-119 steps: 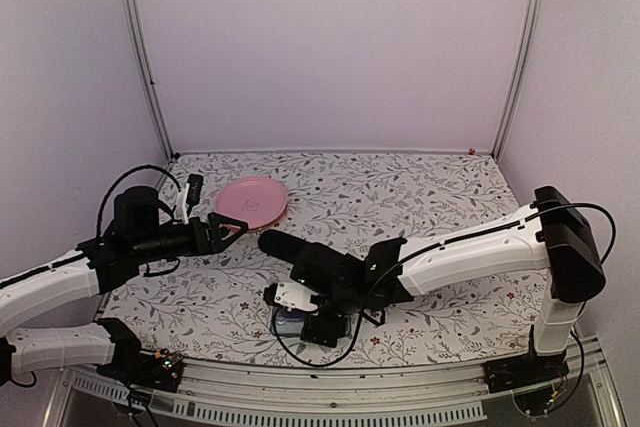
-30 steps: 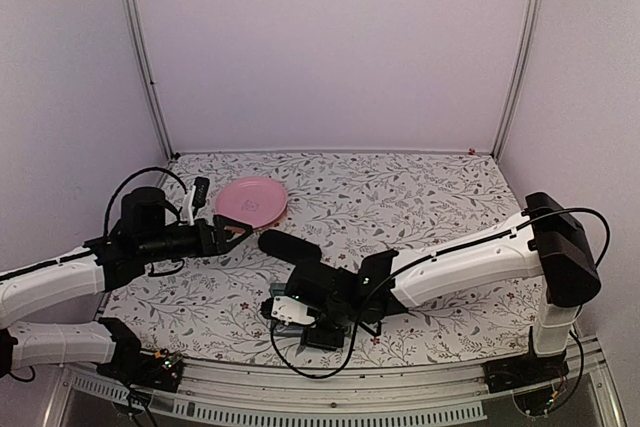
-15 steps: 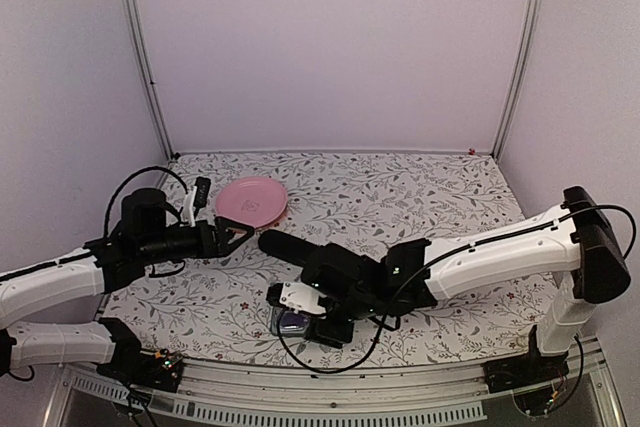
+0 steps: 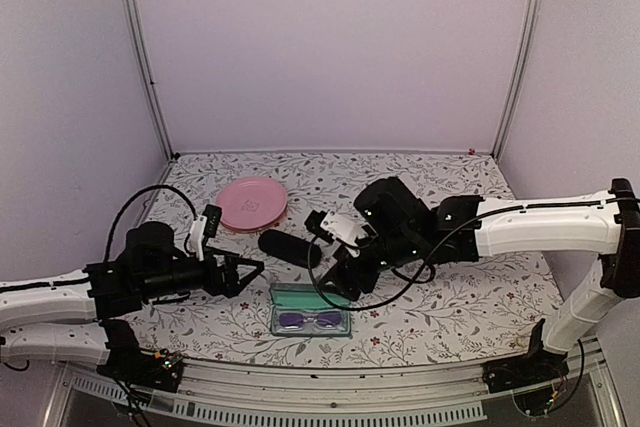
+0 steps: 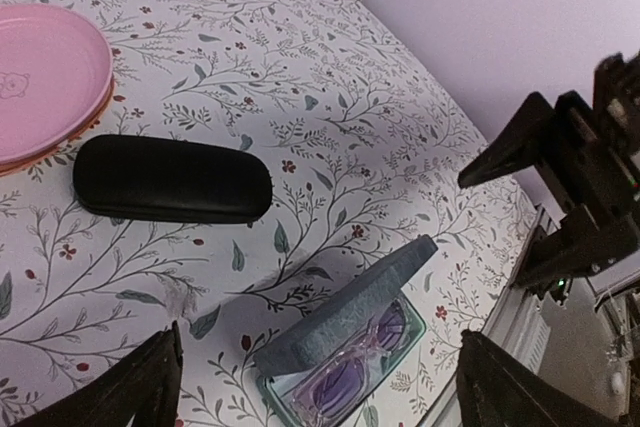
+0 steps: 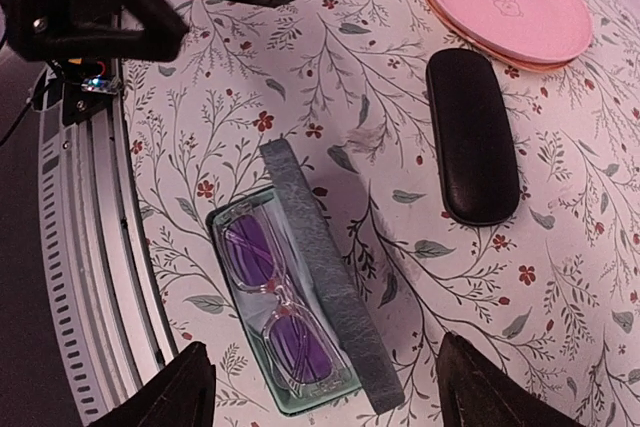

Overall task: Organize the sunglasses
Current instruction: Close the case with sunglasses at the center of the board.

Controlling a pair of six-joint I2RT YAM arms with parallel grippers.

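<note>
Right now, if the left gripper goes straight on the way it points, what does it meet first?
Depth is unclear, so I can't tell whether it would touch the tablecloth or the open grey-blue case holding the pale pinkish sunglasses, low and ahead of the left gripper in the wrist view.

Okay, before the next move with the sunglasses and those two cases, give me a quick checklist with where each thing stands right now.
1. Pale translucent pink-framed sunglasses lying inside the grey-blue rectangular case: ok.
2. Lid of that case shut: not ok, it stands open.
3. Left gripper open and empty: ok.
4. Right gripper open, empty and above the case, not touching it: ok.
5. Black oval case closed, beside the round pink plate: ok; its contents: cannot tell.
6. Any other sunglasses located: cannot tell, none in view.
</note>
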